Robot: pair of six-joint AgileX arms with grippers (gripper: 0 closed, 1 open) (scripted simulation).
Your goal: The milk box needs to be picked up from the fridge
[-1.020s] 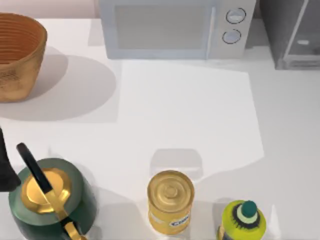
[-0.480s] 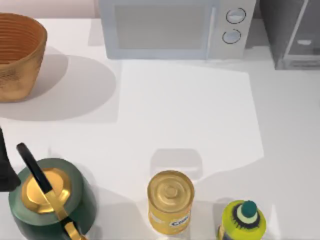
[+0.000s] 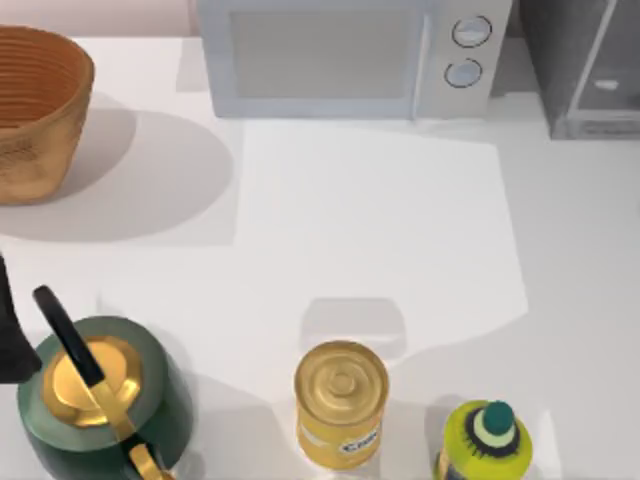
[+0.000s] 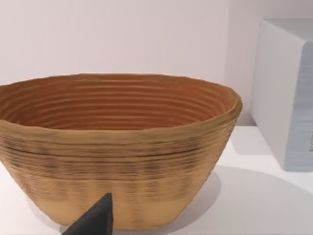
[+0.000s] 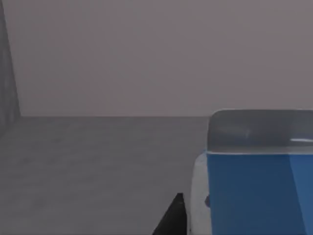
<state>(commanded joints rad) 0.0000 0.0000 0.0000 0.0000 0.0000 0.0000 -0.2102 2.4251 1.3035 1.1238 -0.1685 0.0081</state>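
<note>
The yellow can is carrying a pale label patch on its side with dark lettering that is too blurred to read. The microwave is showing a tiny green mark at its side edge in the left wrist view, also unreadable. The milk box is showing a small dark mark on its white side, too small to tell. No other writing is showing anywhere.

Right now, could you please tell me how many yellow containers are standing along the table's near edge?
2: the yellow can at the near edge's middle, and the yellow-green bottle to its right. Others may sit hidden out of frame.
</note>
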